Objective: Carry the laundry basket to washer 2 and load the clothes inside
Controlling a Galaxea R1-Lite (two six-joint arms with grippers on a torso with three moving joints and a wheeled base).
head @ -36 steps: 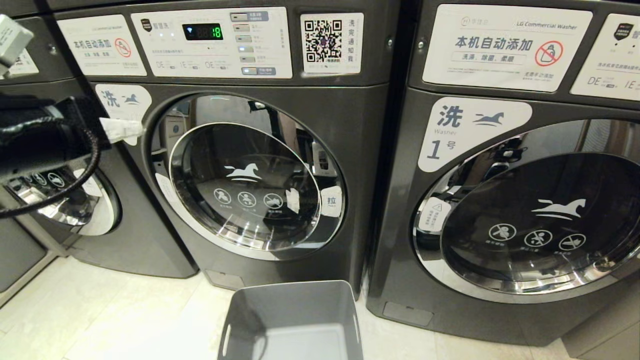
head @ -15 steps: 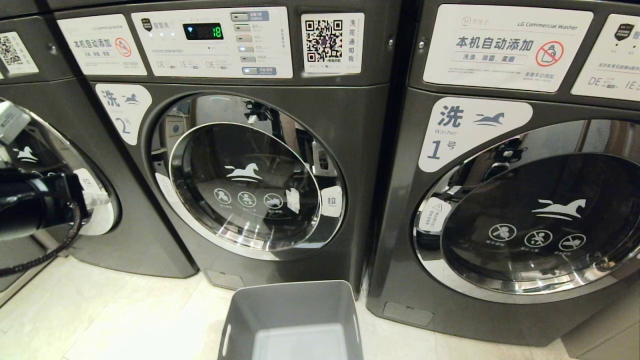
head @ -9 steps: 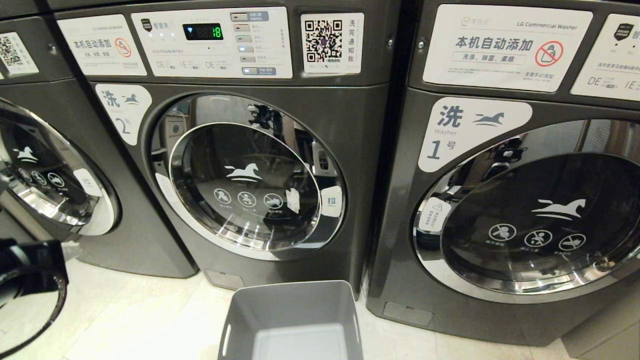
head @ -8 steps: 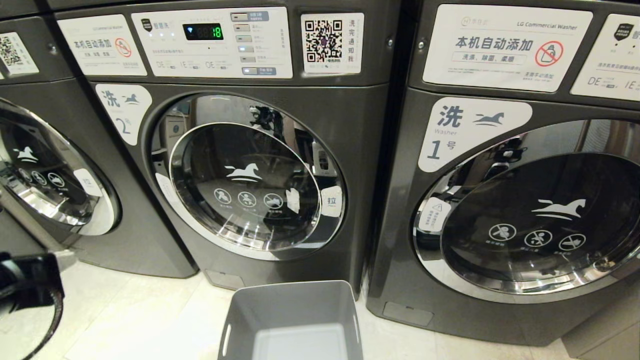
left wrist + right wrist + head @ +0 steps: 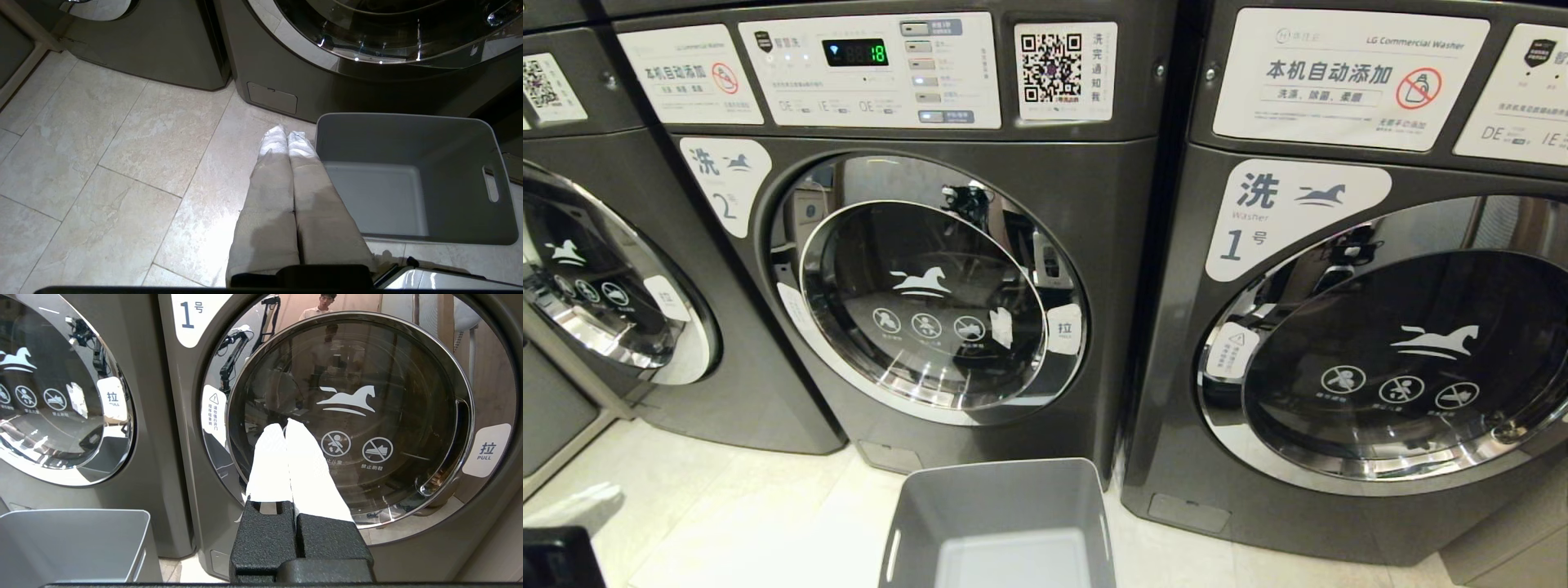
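While three dark grey front-load washers fill the head view, the middle one is washer 2 (image 5: 947, 269), its round glass door shut, and its white label (image 5: 723, 184) shows "洗", a horse logo and a blue "2". To its right stands washer 1 (image 5: 1356, 327), marked "洗 Washer 1号", with a panel sticker (image 5: 1347, 77) reading "LG Commercial Washer" and "本机自动添加". Washer 2's control panel shows a green "18" on its display (image 5: 854, 52), with a QR code sticker (image 5: 1064, 69) beside it, and a small tab (image 5: 1064, 328) on the door rim reads "拉"; in the right wrist view the same tab on washer 1 adds "PULL". On the pale floor tiles (image 5: 727, 506), just in front of washer 2, sits the grey laundry basket (image 5: 1001, 498), with no clothes visible in it. The left gripper (image 5: 288, 134) hangs clenched and empty over the tiles beside the basket's rim. The right gripper (image 5: 286, 430), likewise closed on nothing, points at washer 1's door.
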